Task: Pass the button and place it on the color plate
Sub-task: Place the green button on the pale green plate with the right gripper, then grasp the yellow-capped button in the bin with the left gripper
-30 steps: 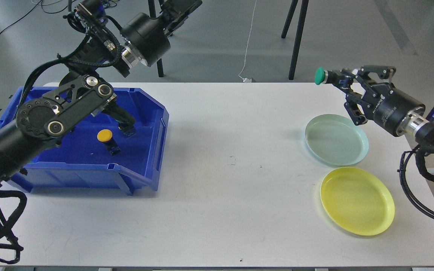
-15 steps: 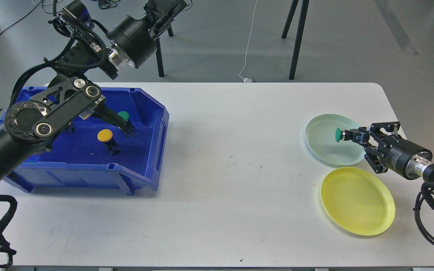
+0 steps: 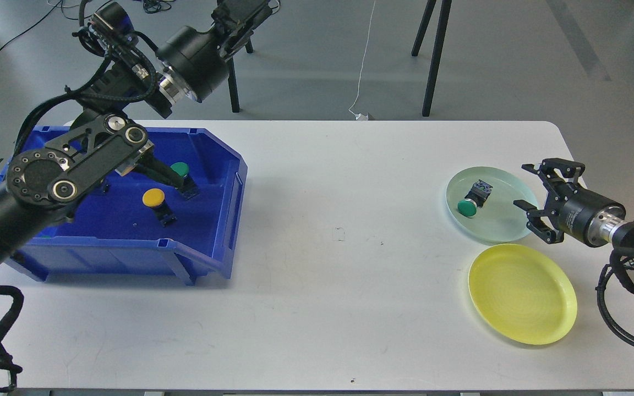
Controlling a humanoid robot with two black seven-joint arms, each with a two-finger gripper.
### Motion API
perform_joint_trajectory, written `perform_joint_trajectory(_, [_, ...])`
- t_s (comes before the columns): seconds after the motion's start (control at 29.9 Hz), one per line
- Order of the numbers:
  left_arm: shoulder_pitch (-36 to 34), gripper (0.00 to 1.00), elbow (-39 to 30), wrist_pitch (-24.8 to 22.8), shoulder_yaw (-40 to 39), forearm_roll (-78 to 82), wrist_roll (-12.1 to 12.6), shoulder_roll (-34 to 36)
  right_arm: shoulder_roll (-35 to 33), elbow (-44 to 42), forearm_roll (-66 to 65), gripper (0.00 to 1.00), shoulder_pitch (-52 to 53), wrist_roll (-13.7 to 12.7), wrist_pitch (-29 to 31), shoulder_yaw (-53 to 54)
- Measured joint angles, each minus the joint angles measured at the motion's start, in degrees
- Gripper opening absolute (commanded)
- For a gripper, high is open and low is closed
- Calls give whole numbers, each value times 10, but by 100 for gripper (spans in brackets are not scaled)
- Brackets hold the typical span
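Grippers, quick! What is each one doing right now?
Left gripper: cannot tell, its fingers are too dark to tell apart.
Right gripper: open, holding nothing, beside the green plate.

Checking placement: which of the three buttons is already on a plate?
The green button lying on the pale green plate by the right gripper. The other green button and the yellow button are in the blue bin.

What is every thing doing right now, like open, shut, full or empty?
Right pincer: open, holding nothing.
Left pincer: raised beyond the bin, cannot tell.
Green plate: holds one green button, lying on its side.
Yellow plate: empty.
Blue bin: holds a yellow button and a second green button.
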Motion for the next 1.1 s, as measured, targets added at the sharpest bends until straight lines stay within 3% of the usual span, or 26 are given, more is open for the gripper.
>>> perform_joint_trajectory(0.2, [16, 91, -36, -11, 6, -1, 7, 63, -25, -10, 17, 94, -4, 5, 23, 150])
perform_joint_trajectory(0.37, [42, 89, -91, -29, 17, 9, 9, 160, -21, -30, 78, 95, -4, 5, 60, 251])
perform_joint_trajectory(0.6, [46, 88, -130, -84, 78, 157, 2, 302, 12, -48, 102, 95, -1, 5, 76, 291])
perform_joint_trajectory(0.8, [48, 84, -125, -141, 107, 355, 2, 318, 24, -46, 103, 95, -3, 9, 80, 292])
perform_joint_trajectory(1.0, [44, 83, -119, -199, 117, 449, 6, 299, 27, -46, 103, 95, -3, 10, 81, 293])
perform_joint_trajectory(1.1, [43, 76, -105, -218, 124, 491, 6, 270, 27, -47, 103, 95, -5, 10, 81, 294])
